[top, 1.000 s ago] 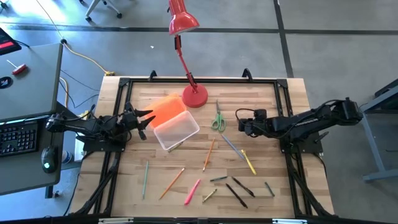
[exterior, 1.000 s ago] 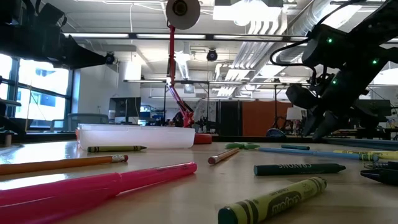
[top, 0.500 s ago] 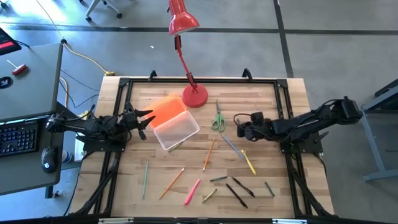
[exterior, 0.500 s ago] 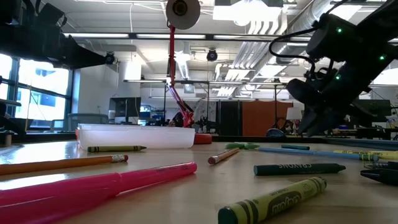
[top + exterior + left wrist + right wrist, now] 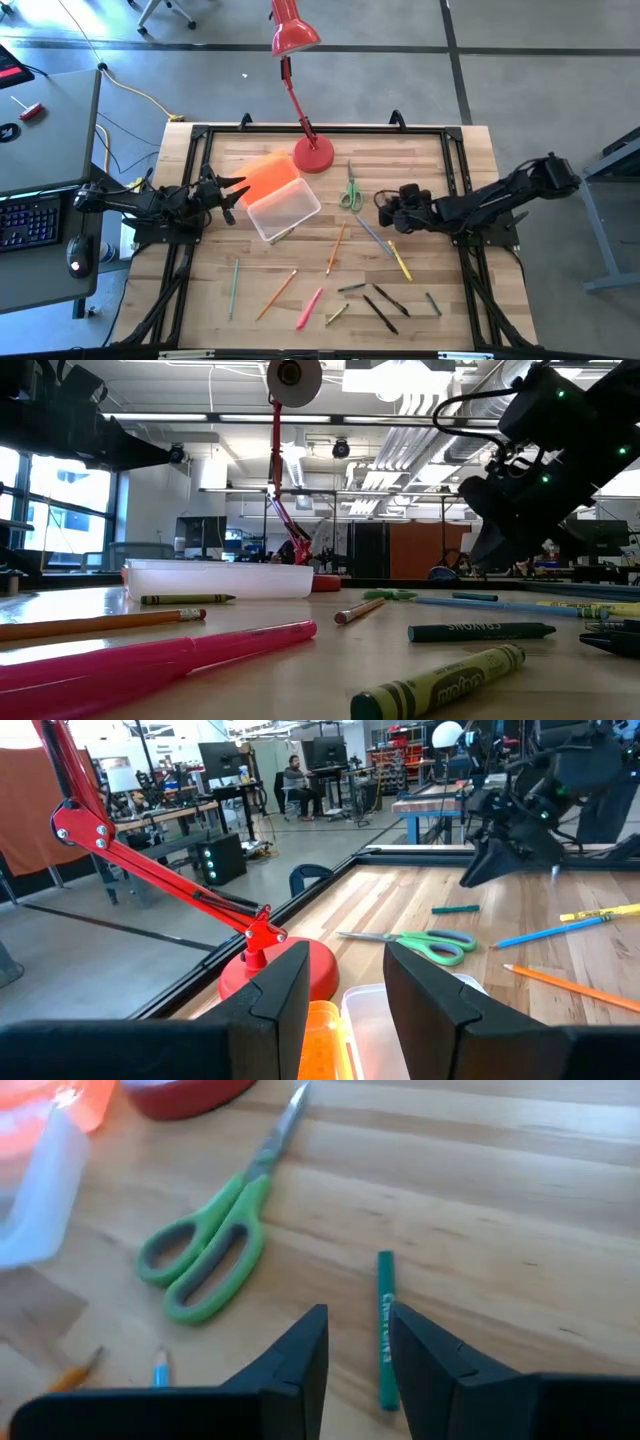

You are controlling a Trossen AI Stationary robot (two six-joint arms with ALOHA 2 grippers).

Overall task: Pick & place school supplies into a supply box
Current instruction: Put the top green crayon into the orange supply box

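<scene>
Green crayon (image 5: 384,1330) sat under right gripper (image 5: 358,1348), fingers parted and empty; could roll off if pinched off-centre.

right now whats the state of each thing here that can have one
supply box: open, lid off, lying on the table
orange lid: off, lying beside the box
scissors: closed, flat on the table
green crayon: loose on the table, just ahead of the right pincer
left pincer: open, empty, by the box
right pincer: open, empty, near the crayon
</scene>
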